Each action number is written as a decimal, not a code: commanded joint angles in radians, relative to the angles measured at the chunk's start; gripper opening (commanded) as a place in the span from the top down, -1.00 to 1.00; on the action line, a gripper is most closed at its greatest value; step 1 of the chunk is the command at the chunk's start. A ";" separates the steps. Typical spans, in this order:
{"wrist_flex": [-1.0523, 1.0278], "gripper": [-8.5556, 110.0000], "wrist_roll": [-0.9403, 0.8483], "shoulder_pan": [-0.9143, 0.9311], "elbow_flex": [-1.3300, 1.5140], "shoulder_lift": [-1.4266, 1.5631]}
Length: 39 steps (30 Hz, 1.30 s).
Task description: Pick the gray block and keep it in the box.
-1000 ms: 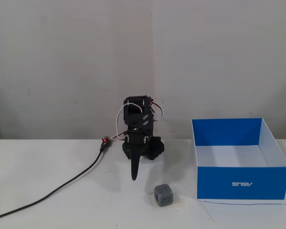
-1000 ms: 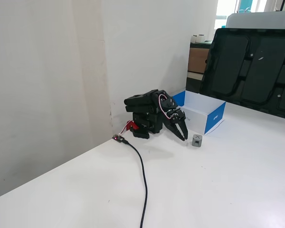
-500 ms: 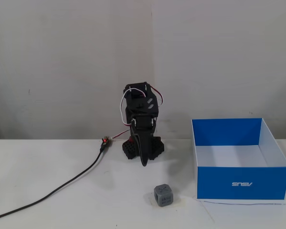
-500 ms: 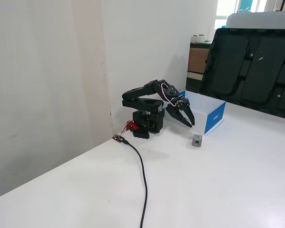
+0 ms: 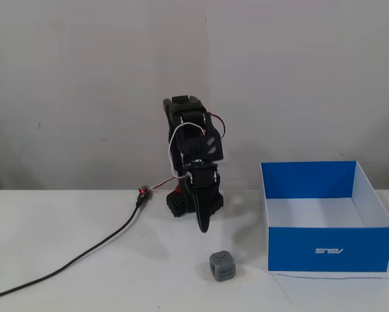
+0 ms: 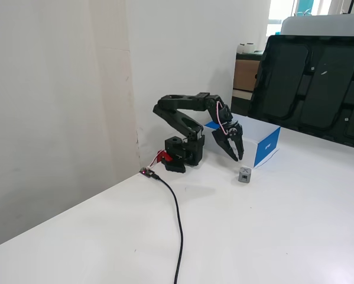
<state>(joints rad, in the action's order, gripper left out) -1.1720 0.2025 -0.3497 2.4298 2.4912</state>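
The gray block (image 5: pixel 223 266) is a small cube with an X on its top face; it sits on the white table in front of the arm and also shows in the other fixed view (image 6: pixel 244 174). The blue box (image 5: pixel 327 247) stands to the block's right, open side up, white inside and empty; in the other fixed view the box (image 6: pixel 265 145) is behind the block. My gripper (image 5: pixel 204 227) points down above the table, behind and a little left of the block. In a fixed view the gripper (image 6: pixel 238 158) shows its jaws slightly apart, holding nothing.
A black cable (image 5: pixel 84 257) runs from a red plug beside the arm's base (image 5: pixel 178 203) to the front left edge of the table. A wall stands right behind the arm. Dark panels (image 6: pixel 309 89) stand beyond the table's far side.
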 commanded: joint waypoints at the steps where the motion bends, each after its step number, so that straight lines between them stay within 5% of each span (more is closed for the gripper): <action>1: -0.014 0.85 0.009 -0.014 -0.135 -0.089; 9: -0.018 0.85 0.025 -0.069 -0.210 -0.207; 16: -0.058 0.45 0.054 -0.130 -0.268 -0.356; 39: -0.012 0.41 0.054 -0.135 -0.347 -0.680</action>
<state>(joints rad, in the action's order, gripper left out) -1.1965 0.2516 -0.4832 2.1583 1.8147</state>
